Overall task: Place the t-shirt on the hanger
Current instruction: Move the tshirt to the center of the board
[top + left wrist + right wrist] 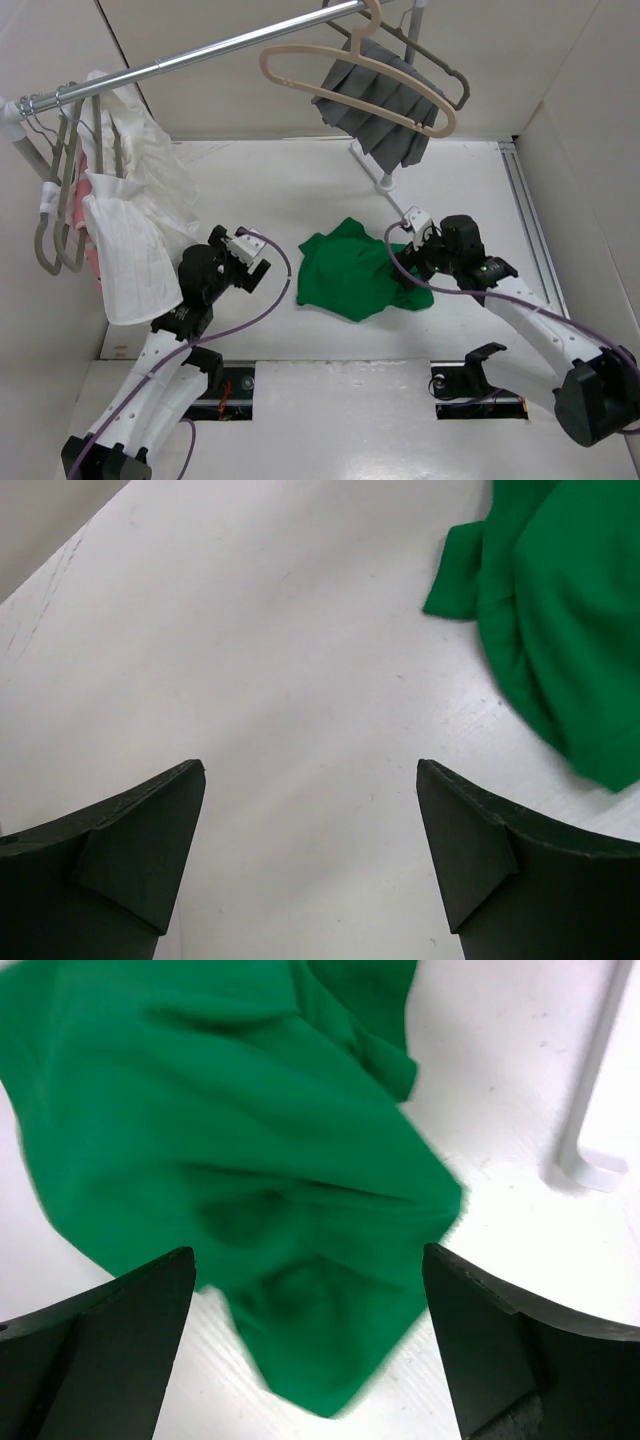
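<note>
Right claw [408, 243]: jaws spread wide with nothing pinched between them. It hangs low over the right-hand edge of the T-shirt. Whether its fingertips touch the cloth cannot be told.
Right claw, wrist view [310, 1255]: rumpled green cloth fills the space below and ahead of both fingers, slightly blurred.
Left claw [252, 262]: jaws also wide apart and empty, over bare table [300, 180].
Left claw, wrist view [310, 770]: only white tabletop lies between the fingers.
T-shirt [350, 270]: bright green and crumpled flat on the table. It lies directly under and ahead of the right claw [230, 1140], and ahead and to the right of the left claw [570, 630], apart from it.
Hanger [266, 62]: beige, hooked on the rail [200, 55], high above and well beyond both claws, between them in the top view. It is bare.
Grey pleated cloth [375, 110]: hangs on a dark grey hanger [455, 80] just behind the beige one, beyond the right claw.
White garments [130, 230]: hang from thin grey hangers [50, 230] to the left of the left claw, near its arm.
Stand foot [590, 1160]: white, on the table ahead and to the right of the right claw, clear of the T-shirt.
</note>
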Motion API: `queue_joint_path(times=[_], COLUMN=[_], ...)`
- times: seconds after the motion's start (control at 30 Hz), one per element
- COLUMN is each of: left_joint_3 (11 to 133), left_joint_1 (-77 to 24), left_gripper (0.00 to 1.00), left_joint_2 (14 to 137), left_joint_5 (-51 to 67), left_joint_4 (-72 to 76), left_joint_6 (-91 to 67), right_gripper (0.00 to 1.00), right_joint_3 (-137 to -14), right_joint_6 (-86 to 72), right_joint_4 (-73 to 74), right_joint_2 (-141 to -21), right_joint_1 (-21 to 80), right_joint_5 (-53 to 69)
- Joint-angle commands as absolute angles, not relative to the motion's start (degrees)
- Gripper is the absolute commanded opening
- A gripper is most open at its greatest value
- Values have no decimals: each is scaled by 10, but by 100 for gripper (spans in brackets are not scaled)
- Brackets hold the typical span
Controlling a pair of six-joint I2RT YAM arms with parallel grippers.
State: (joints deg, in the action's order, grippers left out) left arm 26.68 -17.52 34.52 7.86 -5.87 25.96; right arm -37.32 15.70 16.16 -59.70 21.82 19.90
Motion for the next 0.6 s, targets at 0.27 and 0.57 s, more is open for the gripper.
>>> queue_joint_path(times=[0.27,0.57], left_joint_3=[315,303], left_joint_1=[-201,-351], left_gripper=[78,82], left_joint_2=[459,528], left_joint_5=[308,316], left_joint_4=[-197,-161], left_joint_6=[476,475], right_gripper=[97,55], right_joint_3=[-458,-398], right_joint_6=[236,168], right_joint_4=[221,171], right_joint_2=[-620,-656], right_joint_1=[445,540], right_joint_5=[163,98])
